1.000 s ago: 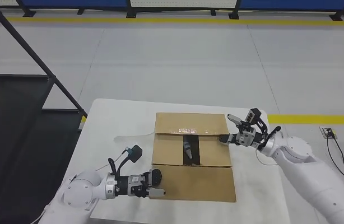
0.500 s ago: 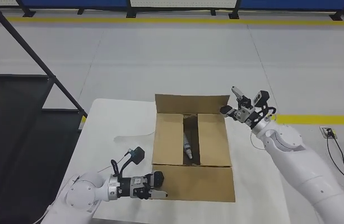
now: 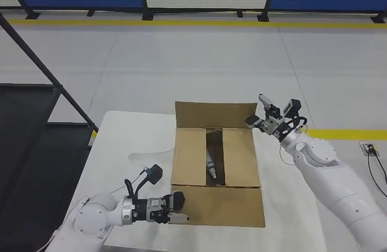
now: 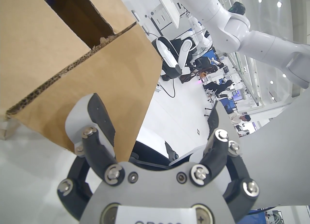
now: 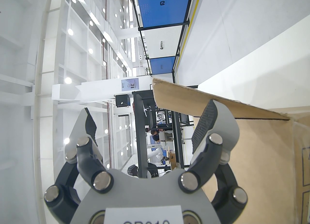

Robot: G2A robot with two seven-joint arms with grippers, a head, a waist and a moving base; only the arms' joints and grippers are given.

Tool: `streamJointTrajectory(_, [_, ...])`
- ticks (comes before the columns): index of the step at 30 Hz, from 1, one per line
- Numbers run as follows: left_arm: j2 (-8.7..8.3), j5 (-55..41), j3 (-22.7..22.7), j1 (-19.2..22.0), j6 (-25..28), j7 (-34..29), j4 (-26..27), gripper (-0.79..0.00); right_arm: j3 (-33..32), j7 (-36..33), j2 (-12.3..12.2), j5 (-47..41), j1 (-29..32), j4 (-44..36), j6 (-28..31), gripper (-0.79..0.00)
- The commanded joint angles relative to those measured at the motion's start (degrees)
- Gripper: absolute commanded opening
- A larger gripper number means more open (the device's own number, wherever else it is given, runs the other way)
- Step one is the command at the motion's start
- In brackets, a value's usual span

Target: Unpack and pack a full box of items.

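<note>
Brown box (image 3: 190, 157) in the middle of the white table (image 3: 130, 138) — back flap standing up, front flap lying flat, a can (image 3: 210, 169) peeking through the gap between the two side flaps. Left gripper (image 3: 179, 208) wide open by the front flap's corner, holding nothing. Right gripper (image 3: 255, 110) wide open too, beside the back flap's top corner — gripping nothing.
</note>
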State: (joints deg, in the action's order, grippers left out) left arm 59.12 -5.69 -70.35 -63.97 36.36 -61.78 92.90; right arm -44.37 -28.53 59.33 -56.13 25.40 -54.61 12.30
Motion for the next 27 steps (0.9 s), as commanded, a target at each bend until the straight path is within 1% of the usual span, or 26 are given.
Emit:
streamJointTrajectory(1, [-0.03,0.1,0.4,0.3,-0.2,-0.2,0.1,0.000,-0.5,1.2,0.3,-0.4,0.5,-1.0,0.0,0.000])
streamJointTrajectory(2, [-0.04,0.3,0.7,0.4,-0.2,-0.4,0.1,0.000,-0.9,3.3,0.6,-1.1,0.4,-1.1,-0.2,0.000])
streamJointTrajectory(4, [-0.08,0.5,1.0,0.7,-0.2,-0.4,0.0,0.000,-0.5,9.5,1.5,0.2,-0.3,-1.3,-0.2,0.000])
streamJointTrajectory(6, [-0.12,0.6,1.2,0.7,-0.2,-0.2,0.0,0.000,0.5,10.2,2.5,0.2,-1.1,-1.8,-1.5,0.000])
streamJointTrajectory(11, [-0.33,0.7,1.2,0.1,0.2,0.7,0.2,0.000,3.3,15.1,5.4,3.5,-5.0,3.4,-5.2,0.000])
streamJointTrajectory(15, [-0.59,0.9,0.8,-0.8,0.6,1.3,0.4,0.000,5.3,14.6,8.2,2.6,-8.7,10.4,-9.7,0.000])
streamJointTrajectory(21, [-0.98,1.0,0.2,-1.9,0.8,1.9,1.0,0.000,7.2,11.6,12.1,1.9,-12.5,20.2,-12.4,0.000])
streamJointTrajectory(27, [-1.29,1.4,0.2,-2.3,0.7,1.8,1.7,0.000,8.6,7.6,14.8,3.7,-14.5,26.5,-14.6,0.000])
